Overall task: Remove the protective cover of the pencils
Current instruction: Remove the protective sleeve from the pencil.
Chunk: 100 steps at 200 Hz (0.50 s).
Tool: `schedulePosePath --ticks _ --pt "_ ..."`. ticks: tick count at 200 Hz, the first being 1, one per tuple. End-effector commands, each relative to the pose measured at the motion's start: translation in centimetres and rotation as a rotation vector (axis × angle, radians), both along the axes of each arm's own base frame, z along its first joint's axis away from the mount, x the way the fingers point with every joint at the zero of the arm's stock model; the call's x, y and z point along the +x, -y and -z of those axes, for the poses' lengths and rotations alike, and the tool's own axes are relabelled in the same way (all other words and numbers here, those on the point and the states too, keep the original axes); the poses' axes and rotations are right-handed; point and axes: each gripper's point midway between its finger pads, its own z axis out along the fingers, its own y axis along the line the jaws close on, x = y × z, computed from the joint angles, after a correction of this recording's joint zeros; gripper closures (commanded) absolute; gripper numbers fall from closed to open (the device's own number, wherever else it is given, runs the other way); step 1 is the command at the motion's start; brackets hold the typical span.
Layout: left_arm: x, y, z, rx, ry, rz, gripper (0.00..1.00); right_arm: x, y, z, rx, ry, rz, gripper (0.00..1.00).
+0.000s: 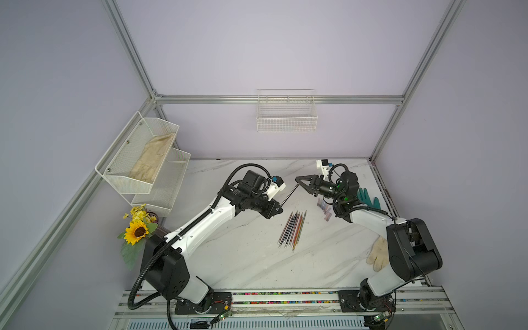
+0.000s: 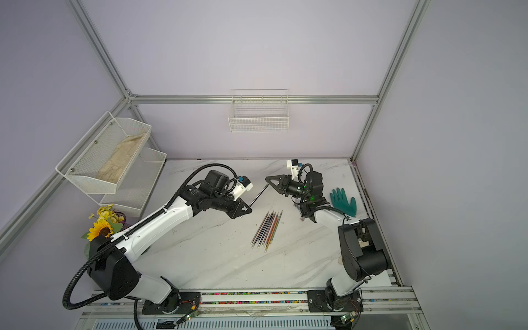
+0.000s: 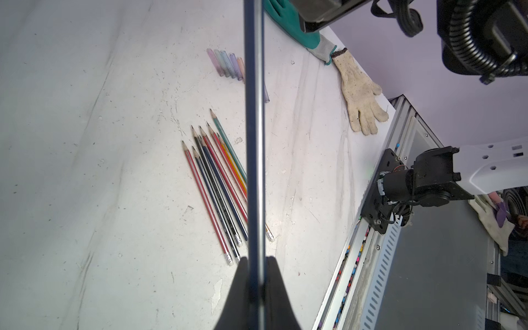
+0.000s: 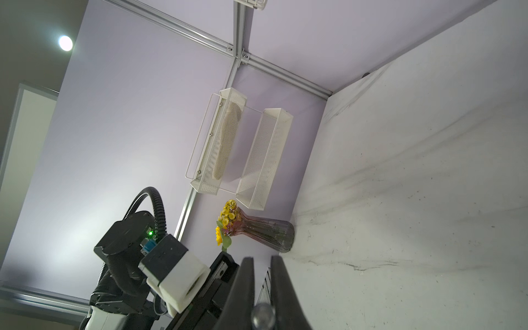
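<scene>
My left gripper [image 1: 281, 210] [image 3: 255, 258] is shut on a dark pencil [image 1: 290, 195] [image 3: 254, 128] and holds it above the table. The pencil points up toward my right gripper [image 1: 297, 179] [image 4: 262, 258]. That gripper is shut on the pencil's far end, where a round, glossy protective cover [image 4: 262, 315] shows end-on between its fingers. Several uncovered pencils [image 1: 293, 230] [image 2: 267, 230] [image 3: 220, 183] lie side by side on the marble table [image 1: 257, 257]. A row of several pale loose covers [image 1: 324, 210] [image 3: 228, 64] lies near the right arm.
A green glove [image 1: 368, 197] [image 2: 343, 201] and a white glove [image 1: 378, 254] [image 3: 361, 97] lie at the table's right edge. A vase of flowers [image 1: 138, 225] [image 4: 263, 231] stands at the left. A two-tier mesh rack [image 1: 145, 160] and a wire basket [image 1: 286, 114] hang on the walls.
</scene>
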Motion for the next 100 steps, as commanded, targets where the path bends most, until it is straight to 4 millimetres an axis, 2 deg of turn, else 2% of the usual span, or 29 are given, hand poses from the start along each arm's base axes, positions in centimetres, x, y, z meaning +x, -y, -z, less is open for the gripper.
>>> schedulePosePath --ticks 1,35,100 --pt "-1.8 -1.0 1.1 0.041 -0.075 0.021 1.0 3.5 2.7 -2.0 0.008 0.057 0.139 1.0" --pt "-1.7 -1.1 1.3 0.049 -0.076 0.016 1.0 4.2 4.1 -2.7 0.002 0.072 0.178 1.0" --pt "-1.7 -1.1 1.3 0.046 -0.079 0.017 1.0 4.1 6.7 -1.3 -0.007 0.04 0.243 1.0"
